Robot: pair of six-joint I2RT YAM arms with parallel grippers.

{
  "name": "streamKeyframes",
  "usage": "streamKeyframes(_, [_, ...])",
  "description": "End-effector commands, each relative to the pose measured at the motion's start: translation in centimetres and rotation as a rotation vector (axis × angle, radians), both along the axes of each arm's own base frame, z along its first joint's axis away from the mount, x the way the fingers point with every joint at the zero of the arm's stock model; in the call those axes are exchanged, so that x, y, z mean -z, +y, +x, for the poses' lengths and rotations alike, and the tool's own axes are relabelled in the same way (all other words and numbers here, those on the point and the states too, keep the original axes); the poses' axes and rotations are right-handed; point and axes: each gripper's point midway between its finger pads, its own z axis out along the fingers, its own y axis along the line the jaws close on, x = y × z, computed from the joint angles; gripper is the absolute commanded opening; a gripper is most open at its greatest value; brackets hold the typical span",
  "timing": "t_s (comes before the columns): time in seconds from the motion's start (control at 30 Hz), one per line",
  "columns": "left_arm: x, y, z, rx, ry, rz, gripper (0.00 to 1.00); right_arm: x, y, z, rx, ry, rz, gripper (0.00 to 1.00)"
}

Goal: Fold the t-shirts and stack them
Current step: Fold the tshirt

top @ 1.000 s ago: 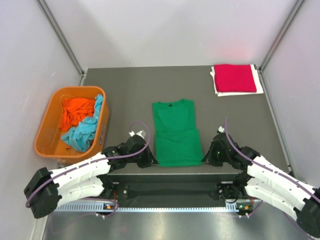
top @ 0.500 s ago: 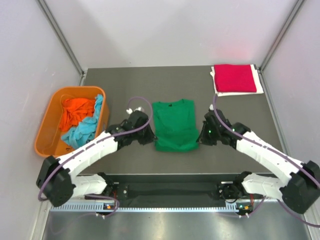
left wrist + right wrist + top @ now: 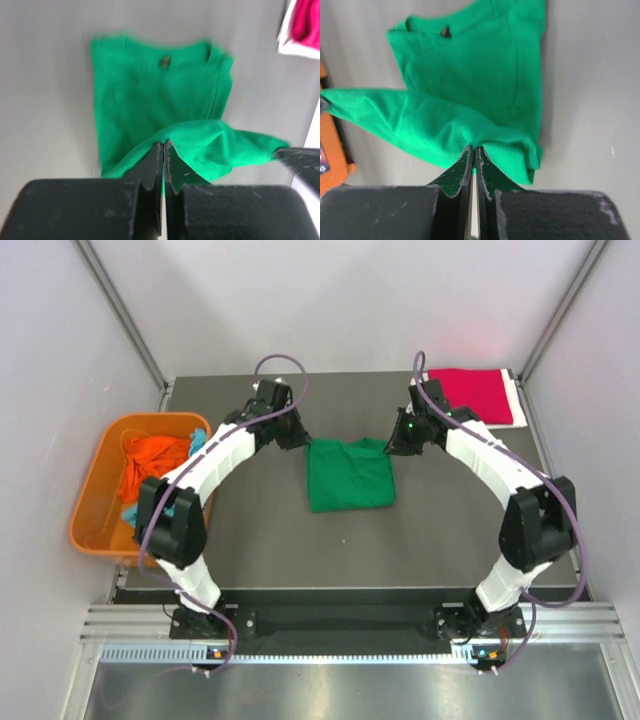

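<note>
From above, the green t-shirt (image 3: 350, 478) lies near the middle of the dark counter (image 3: 250, 540), doubled over into a compact block. Both arms reach far out over it. The left hand (image 3: 302, 440) is at its far left corner and the right hand (image 3: 392, 444) at its far right corner. A folded crimson t-shirt (image 3: 470, 394) sits on a white sheet (image 3: 516, 400) in the far right corner of the counter, well apart from the green one. At the left edge an orange tub (image 3: 92, 520) holds a crumpled orange t-shirt (image 3: 155, 460) and a light blue t-shirt (image 3: 196, 440)

From the left wrist, the two dark fingers (image 3: 154, 167) are clenched on a raised fold of green cloth. This fold stretches away to the right, above the flat part of the shirt. The collar and its small label show on the flat part. The crimson shirt and its white sheet appear at the upper right

From the right wrist, the fingers (image 3: 459, 172) are pressed together on the other end of the same raised fold. It runs off to the left above the flat layer, whose collar lies at the top. A strip of the tub shows at the left edge
</note>
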Motion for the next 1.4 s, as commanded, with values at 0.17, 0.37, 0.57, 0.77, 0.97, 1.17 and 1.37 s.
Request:
streamKeyframes(0.17, [2.6, 0.3, 8.3, 0.028, -0.023, -0.044, 0.00, 0.3, 1.5, 8.8, -0.028, -0.067, 0.081, 0.00])
streamKeyframes(0.37, [5.0, 0.5, 12.2, 0.048, -0.044, -0.078, 0.00, 3.6, 1.4, 13.3, -0.018, -0.054, 0.110, 0.11])
streamKeyframes(0.57, [5.5, 0.9, 14.2, 0.081, -0.064, -0.085, 0.22, 4.6, 0.0, 15.8, 0.011, -0.058, 0.120, 0.26])
streamKeyframes(0.77, [1.2, 2.4, 13.1, 0.117, -0.139, -0.104, 0.40, 1.5, -2.2, 12.1, -0.029, -0.123, 0.038, 0.46])
streamKeyframes(0.97, [2.4, 0.8, 8.3, 0.190, -0.111, -0.173, 0.37, 3.8, -1.8, 4.8, -0.205, -0.039, 0.046, 0.52])
streamKeyframes(1.17, [5.1, -0.9, 6.7, 0.241, -0.074, -0.266, 0.36, 6.3, -1.1, 2.1, -0.325, 0.006, 0.045, 0.54])
streamKeyframes(1.37, [6.8, -1.1, 9.5, 0.247, -0.095, -0.230, 0.36, 9.8, -0.8, 3.5, -0.339, 0.026, 0.037, 0.52])
